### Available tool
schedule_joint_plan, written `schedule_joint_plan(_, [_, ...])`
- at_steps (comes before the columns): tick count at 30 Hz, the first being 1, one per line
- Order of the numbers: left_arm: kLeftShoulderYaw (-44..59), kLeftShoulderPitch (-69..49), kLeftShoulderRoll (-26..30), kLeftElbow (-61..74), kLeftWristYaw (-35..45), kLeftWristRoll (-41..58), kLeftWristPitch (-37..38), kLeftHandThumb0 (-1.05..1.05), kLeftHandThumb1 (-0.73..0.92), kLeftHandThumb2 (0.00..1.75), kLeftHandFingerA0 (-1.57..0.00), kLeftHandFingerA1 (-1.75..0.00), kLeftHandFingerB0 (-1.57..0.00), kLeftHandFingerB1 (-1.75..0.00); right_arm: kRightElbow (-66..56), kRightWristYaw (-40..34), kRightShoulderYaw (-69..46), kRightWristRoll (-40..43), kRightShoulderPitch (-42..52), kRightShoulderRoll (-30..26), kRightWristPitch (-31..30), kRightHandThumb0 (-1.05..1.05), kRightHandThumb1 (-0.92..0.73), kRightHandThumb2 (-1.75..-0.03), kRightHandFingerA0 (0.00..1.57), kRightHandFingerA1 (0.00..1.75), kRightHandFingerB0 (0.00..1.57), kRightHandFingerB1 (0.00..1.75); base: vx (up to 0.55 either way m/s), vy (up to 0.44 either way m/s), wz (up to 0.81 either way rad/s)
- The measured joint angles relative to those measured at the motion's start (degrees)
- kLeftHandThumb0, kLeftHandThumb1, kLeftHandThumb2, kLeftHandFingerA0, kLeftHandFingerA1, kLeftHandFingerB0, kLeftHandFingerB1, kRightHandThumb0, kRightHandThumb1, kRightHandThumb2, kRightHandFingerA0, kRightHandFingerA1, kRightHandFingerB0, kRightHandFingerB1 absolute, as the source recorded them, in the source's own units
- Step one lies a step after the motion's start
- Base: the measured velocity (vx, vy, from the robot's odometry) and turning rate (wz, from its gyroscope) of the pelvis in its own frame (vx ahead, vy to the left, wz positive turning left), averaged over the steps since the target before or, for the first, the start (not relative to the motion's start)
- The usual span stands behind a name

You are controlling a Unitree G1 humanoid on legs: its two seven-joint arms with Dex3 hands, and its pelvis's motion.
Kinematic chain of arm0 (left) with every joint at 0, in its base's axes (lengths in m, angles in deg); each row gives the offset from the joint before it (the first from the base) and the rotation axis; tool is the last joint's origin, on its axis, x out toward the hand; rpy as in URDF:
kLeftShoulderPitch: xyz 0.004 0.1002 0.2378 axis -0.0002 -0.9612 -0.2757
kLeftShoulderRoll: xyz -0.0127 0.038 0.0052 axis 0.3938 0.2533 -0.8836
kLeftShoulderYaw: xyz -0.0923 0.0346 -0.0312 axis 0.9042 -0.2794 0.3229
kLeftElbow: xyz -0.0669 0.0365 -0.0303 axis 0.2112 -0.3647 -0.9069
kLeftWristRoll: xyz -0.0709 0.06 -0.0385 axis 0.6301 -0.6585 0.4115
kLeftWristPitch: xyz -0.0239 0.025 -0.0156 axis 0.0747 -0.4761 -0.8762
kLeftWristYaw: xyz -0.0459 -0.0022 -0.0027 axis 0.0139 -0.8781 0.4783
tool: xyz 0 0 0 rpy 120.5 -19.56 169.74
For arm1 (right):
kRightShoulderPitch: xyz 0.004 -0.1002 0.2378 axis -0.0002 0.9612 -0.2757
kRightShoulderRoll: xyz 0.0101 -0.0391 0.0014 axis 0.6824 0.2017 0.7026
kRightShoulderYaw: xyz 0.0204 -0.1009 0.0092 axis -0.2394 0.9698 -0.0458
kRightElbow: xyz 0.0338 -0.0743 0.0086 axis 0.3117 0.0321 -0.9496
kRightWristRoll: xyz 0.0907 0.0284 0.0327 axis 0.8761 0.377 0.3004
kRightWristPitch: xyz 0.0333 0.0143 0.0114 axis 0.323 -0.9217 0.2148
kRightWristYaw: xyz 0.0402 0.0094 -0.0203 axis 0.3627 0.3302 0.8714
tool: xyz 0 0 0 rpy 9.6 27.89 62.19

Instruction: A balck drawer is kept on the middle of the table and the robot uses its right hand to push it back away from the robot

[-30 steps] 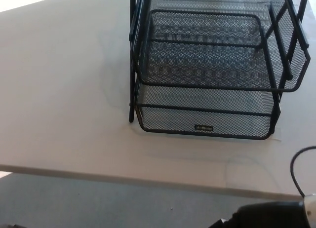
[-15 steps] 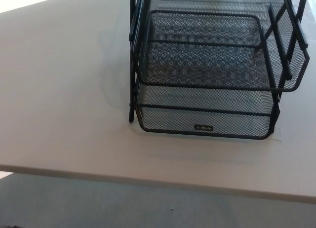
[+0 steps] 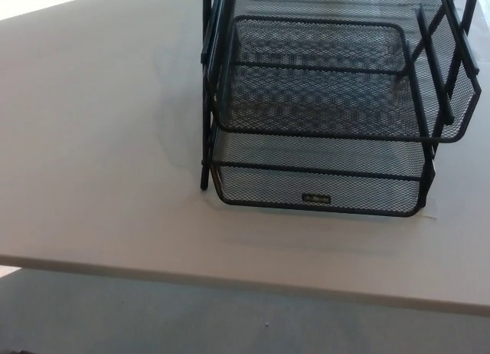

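Black mesh drawer (image 3: 318,187) fills upper right of head view, on pale table (image 3: 99,155). Neither robot hand shows, so finger spread cannot be told; nothing touches drawer. Lowest tray sticks out toward near table edge, small label plate (image 3: 316,198) on its front wall. Long axis cannot be told: far end cropped.

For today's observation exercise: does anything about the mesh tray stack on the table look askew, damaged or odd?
Nothing looks damaged or spilled. The black mesh tray stack stands square on the table; its bottom drawer sticks out slightly toward the near edge.
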Motion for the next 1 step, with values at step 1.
schedule_joint_plan(1, [0.00,0.00,0.00,0.00,0.00,0.00,0.00,-0.57,0.72,0.63,-0.47,-0.38,-0.34,-0.33,0.35,-0.42,0.05,-0.24,-0.10,0.17,0.02,-0.49,-0.74,-0.62,0.49,0.43,0.38,0.35,0.00,0.000,0.00])
